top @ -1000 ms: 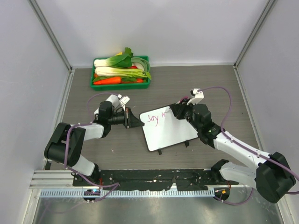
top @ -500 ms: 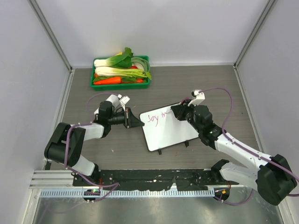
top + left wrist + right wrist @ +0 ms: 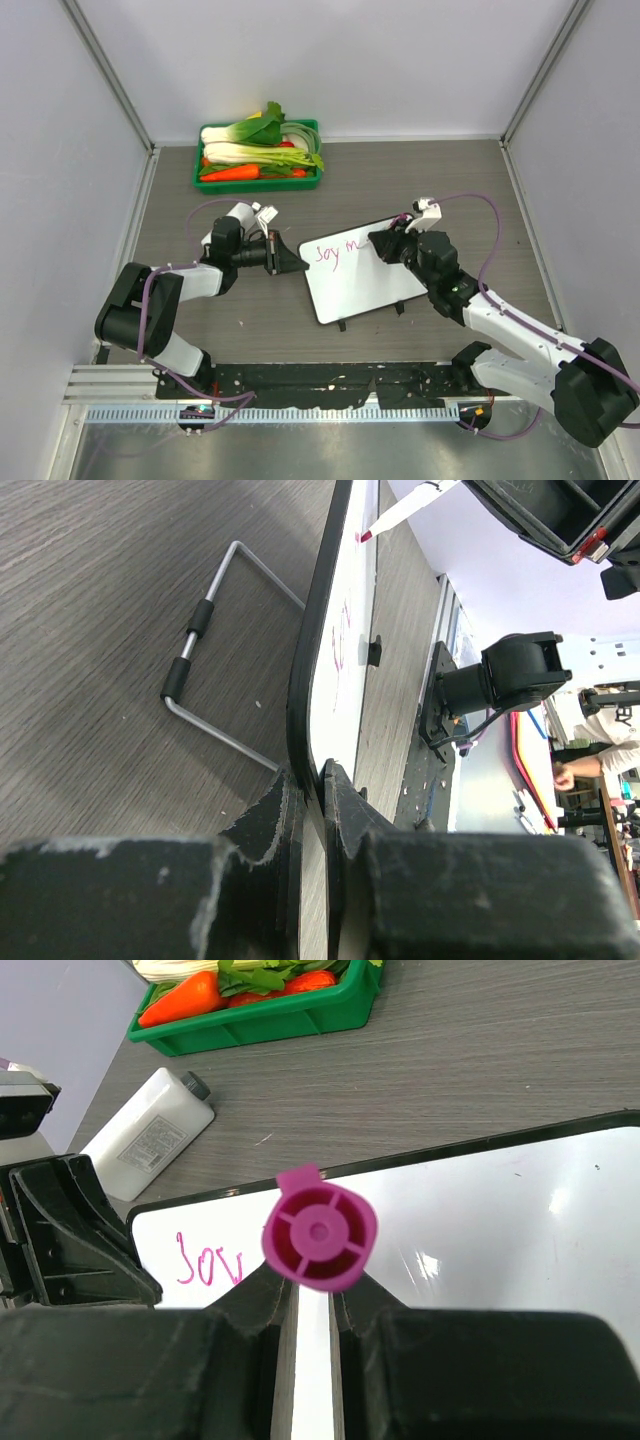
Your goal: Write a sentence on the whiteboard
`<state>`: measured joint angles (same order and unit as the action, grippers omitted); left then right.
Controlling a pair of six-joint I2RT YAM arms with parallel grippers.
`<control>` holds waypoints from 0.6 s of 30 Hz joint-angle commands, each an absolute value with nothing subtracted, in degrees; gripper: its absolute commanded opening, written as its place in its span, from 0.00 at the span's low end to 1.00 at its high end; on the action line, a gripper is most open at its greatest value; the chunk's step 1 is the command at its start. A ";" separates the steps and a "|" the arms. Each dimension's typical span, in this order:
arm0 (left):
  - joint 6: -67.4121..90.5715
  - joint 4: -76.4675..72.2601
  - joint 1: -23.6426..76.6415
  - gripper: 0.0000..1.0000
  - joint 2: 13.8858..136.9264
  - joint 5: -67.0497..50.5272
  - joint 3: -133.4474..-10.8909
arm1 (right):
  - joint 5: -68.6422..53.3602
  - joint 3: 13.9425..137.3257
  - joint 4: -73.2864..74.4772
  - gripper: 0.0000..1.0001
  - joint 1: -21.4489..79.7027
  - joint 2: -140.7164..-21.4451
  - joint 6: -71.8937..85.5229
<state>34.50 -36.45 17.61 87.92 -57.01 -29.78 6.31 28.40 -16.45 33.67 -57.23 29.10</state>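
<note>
The whiteboard (image 3: 365, 280) stands tilted on its feet at the table's middle. The sentence (image 3: 336, 251) is a few pink letters at its upper left. My left gripper (image 3: 291, 258) is shut on the board's left edge; the left wrist view shows the dark edge (image 3: 318, 670) between the jaws of that gripper (image 3: 312, 780). My right gripper (image 3: 386, 243) is shut on a pink marker (image 3: 320, 1240), tip down on the board (image 3: 500, 1230) just right of the letters (image 3: 208, 1260). The marker tip (image 3: 366, 535) touches the board.
A green tray (image 3: 258, 182) of vegetables sits at the back left, also in the right wrist view (image 3: 260, 1022). A small white bottle (image 3: 150, 1135) lies behind the left gripper. The board's wire stand (image 3: 215, 610) rests on the table. Enclosure walls stand on three sides.
My right gripper has moved the marker a little to the right along the board, and the pink writing has grown by a stroke or two. The left gripper and board have not moved.
</note>
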 commanded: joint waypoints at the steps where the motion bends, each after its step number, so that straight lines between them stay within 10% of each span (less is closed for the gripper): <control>1: 31.11 -34.45 18.19 0.00 89.30 -57.30 -29.53 | 6.86 28.47 -15.55 0.01 33.40 -56.69 29.35; 18: 31.11 -34.37 18.19 0.00 88.95 -57.04 -29.36 | 8.52 34.10 -14.68 0.02 32.78 -52.82 29.27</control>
<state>34.50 -36.60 17.61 87.92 -57.08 -29.78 6.02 31.16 -14.22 33.50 -53.98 30.13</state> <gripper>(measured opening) 0.107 0.180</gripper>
